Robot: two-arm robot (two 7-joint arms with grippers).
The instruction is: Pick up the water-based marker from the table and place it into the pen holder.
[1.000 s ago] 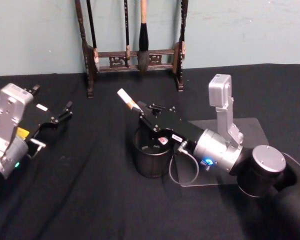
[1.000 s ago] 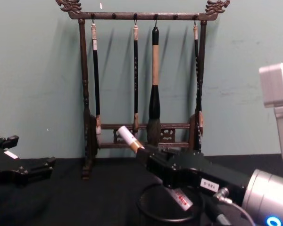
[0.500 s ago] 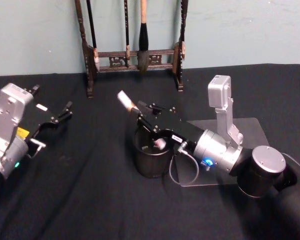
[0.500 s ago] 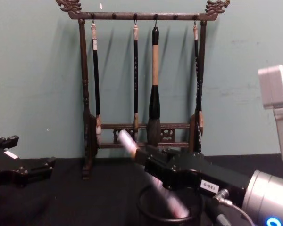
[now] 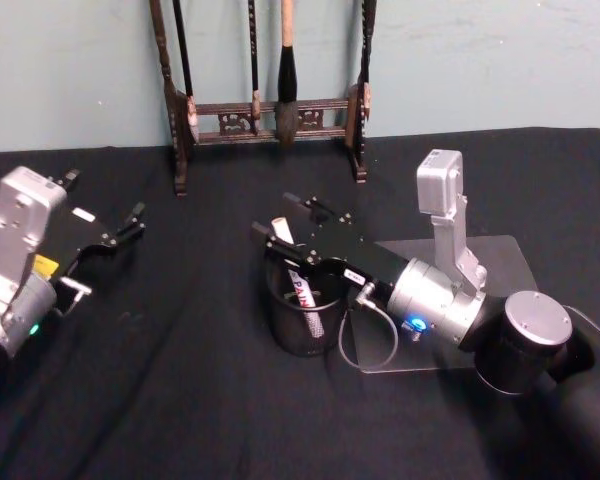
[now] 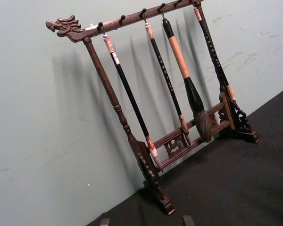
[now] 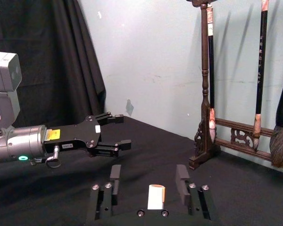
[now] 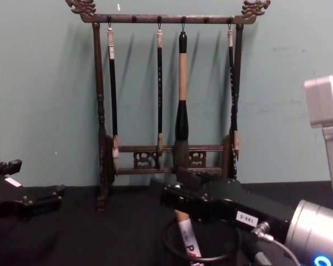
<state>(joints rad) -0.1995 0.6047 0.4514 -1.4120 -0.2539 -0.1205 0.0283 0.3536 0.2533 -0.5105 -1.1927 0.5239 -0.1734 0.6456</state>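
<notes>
The pen holder (image 5: 302,335) stands near the middle of the table (image 5: 180,390), well in from every edge. The marker (image 5: 301,289) stands inside it, tilted, its white top above the rim. The right gripper (image 5: 283,220) hangs over the cup with fingers apart, gripping nothing. The left gripper (image 5: 135,222) sits parked near the table's left edge, fingers apart. A brush rack (image 5: 270,108) lines the far edge.

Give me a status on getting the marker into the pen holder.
Done: the water-based marker stands leaning inside the pen holder, its white end above the rim. In hand: nothing. The right end effector hovers over the holder, open, with gaps on both sides of the marker. Left: probably just lifting that arm clear. The left end effector sits idle, open, over the table on the robot's left.
</notes>
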